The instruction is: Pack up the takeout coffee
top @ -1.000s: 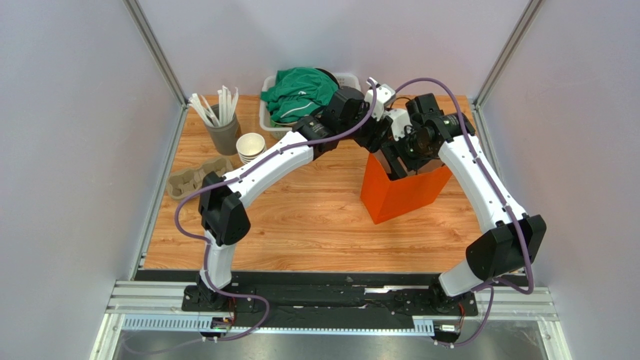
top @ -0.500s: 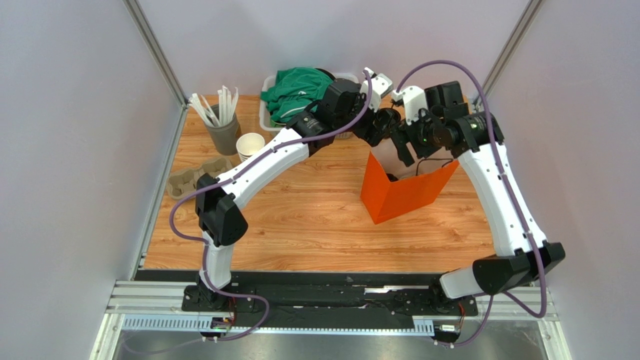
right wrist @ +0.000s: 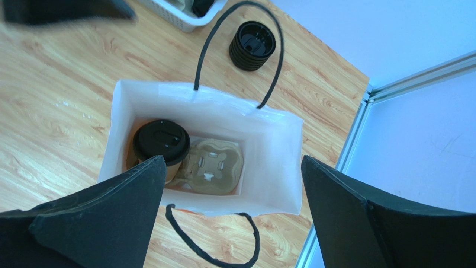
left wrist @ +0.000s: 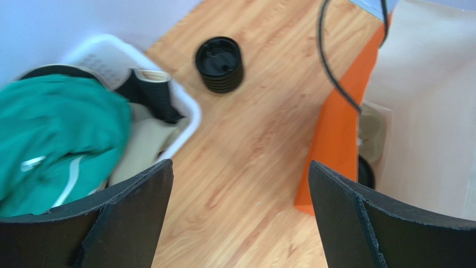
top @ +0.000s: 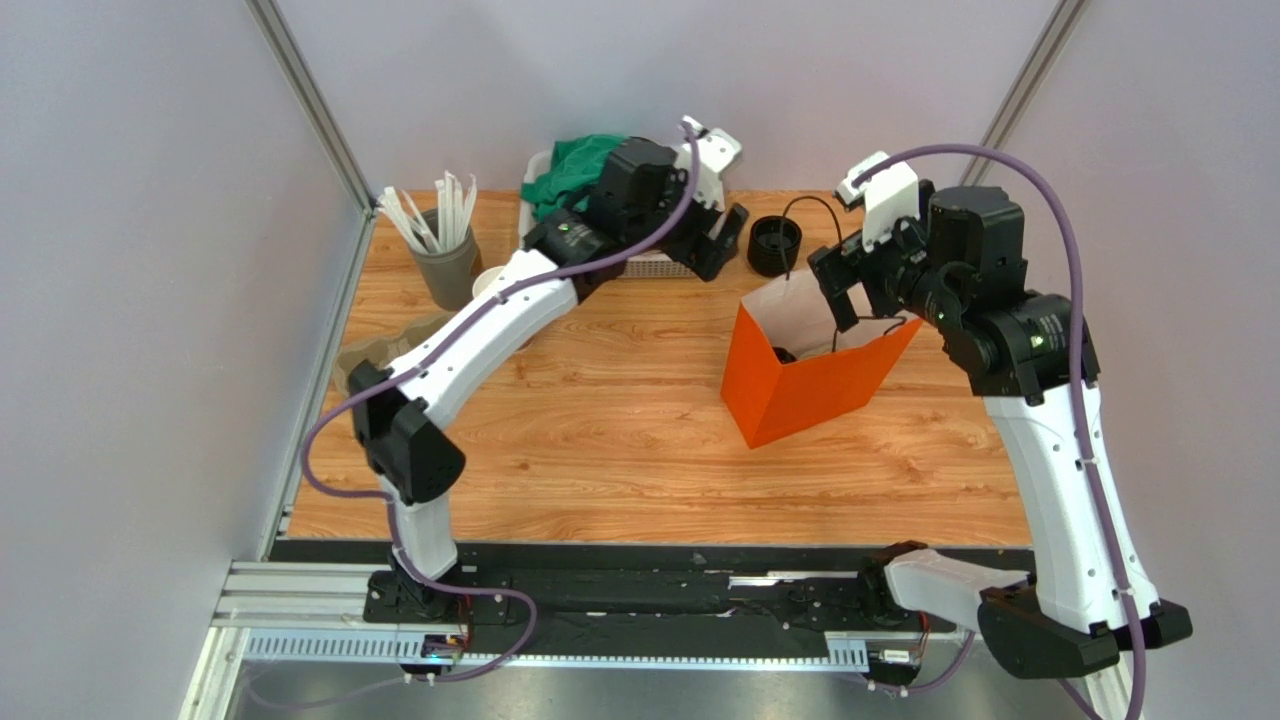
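Though partly hidden in the bag [right wrist: 268,146], takeout coffee [right wrist: 161,142]; left hand [left wrist: 240,164], right hand [right wrist: 232,161] apart.

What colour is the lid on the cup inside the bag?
The lid is black, clearest in the right wrist view.

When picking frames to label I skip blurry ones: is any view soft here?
Left wrist: the green cloth and white basket are smeared, the lid stack sharper. Right wrist: crisp on the takeout coffee in the bag. Top external: sharp, evenly lit.

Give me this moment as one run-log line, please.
lidded cup: inside orange bag | left hand: open, empty | right hand: open, above bag
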Controlling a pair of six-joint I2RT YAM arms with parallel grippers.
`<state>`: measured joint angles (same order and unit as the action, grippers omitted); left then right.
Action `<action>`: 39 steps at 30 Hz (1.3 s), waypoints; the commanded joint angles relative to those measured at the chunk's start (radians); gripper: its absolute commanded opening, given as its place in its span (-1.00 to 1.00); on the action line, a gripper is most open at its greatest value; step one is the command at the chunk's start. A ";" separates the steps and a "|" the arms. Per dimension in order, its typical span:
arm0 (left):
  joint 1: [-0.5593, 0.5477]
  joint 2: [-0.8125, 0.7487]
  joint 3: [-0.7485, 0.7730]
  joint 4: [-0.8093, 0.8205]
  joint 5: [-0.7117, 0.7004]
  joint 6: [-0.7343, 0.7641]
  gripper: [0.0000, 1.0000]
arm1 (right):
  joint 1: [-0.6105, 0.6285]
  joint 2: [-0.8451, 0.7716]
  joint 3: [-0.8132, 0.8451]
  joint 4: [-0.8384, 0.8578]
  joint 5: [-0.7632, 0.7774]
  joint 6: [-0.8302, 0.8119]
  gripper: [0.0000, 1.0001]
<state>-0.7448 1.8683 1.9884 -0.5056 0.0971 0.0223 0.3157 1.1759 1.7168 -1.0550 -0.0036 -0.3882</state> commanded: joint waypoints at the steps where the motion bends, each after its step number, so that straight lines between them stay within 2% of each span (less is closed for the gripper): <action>1: 0.068 -0.194 -0.069 0.009 0.021 0.079 0.98 | -0.001 -0.059 -0.077 0.049 -0.061 -0.101 0.96; 3: 0.088 -0.260 -0.094 -0.029 0.035 0.105 0.98 | 0.000 -0.114 -0.097 0.036 -0.119 -0.150 0.98; 8: 0.203 -0.411 -0.192 -0.128 0.061 0.126 0.98 | -0.001 -0.192 -0.128 -0.005 -0.142 -0.268 0.98; 15: 0.424 -0.592 -0.362 -0.188 0.098 0.116 0.98 | -0.001 -0.219 -0.129 -0.108 -0.200 -0.376 0.97; 19: 0.507 -0.672 -0.456 -0.208 0.118 0.116 0.98 | -0.003 -0.202 -0.169 -0.102 -0.151 -0.409 0.88; 24: 0.581 -0.716 -0.503 -0.257 0.139 0.137 0.98 | -0.003 -0.171 -0.198 -0.076 -0.116 -0.434 0.72; 27: 0.626 -0.742 -0.531 -0.260 0.156 0.134 0.98 | -0.006 -0.150 -0.192 -0.069 -0.113 -0.445 0.58; 30: 0.683 -0.768 -0.551 -0.257 0.187 0.123 0.98 | -0.004 -0.140 -0.180 -0.069 -0.116 -0.448 0.32; 37: 0.765 -0.776 -0.597 -0.257 0.254 0.094 0.98 | -0.004 -0.119 -0.157 -0.099 -0.174 -0.459 -0.48; 39: 0.777 -0.779 -0.606 -0.248 0.265 0.090 0.98 | -0.004 -0.101 -0.137 -0.128 -0.202 -0.457 -0.52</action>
<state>0.0013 1.1042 1.3991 -0.7670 0.3069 0.1318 0.3130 1.0531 1.5242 -1.1603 -0.1509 -0.8368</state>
